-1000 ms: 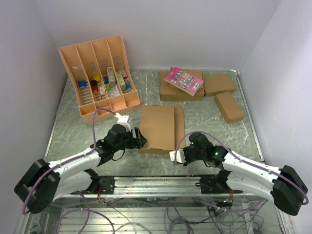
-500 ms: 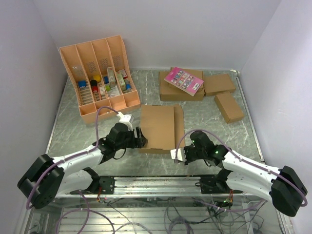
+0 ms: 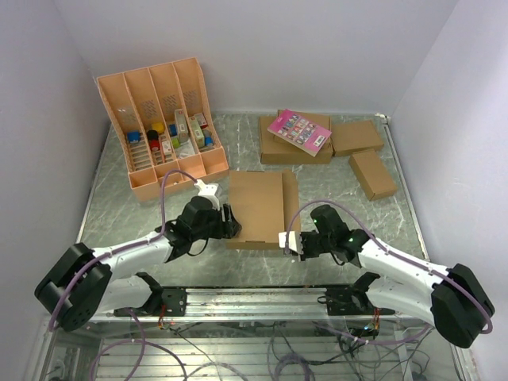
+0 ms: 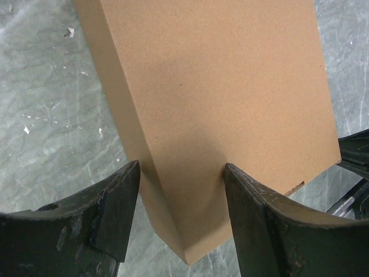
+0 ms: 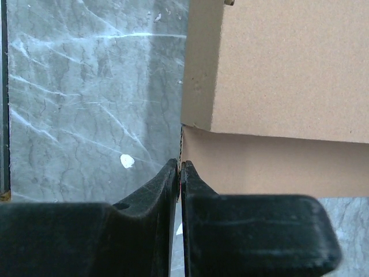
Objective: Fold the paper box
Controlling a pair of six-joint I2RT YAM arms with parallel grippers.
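The paper box (image 3: 262, 208) lies flat at mid-table, a brown cardboard slab with a narrower flap along its right side. My left gripper (image 3: 228, 222) is at its near left edge. In the left wrist view the gripper (image 4: 181, 167) is open and straddles the box's (image 4: 219, 86) near corner. One finger (image 4: 253, 219) rests against the top face, the other (image 4: 112, 213) stands just off the side wall. My right gripper (image 3: 290, 240) is at the near right corner. In the right wrist view its jaws (image 5: 180, 164) are pinched together on the thin edge of the box's lower flap (image 5: 259, 167).
An orange-tan compartment tray (image 3: 163, 127) with small items leans at the back left. Three smaller brown boxes (image 3: 294, 143) (image 3: 356, 136) (image 3: 373, 173) sit at the back right, a pink card (image 3: 299, 131) on the largest. The table's metal rail (image 3: 254, 298) runs along the near edge.
My left gripper has slid in closer to the box's left edge and its jaws have narrowed. My right gripper has stayed at the near right corner and closed on the flap's edge.
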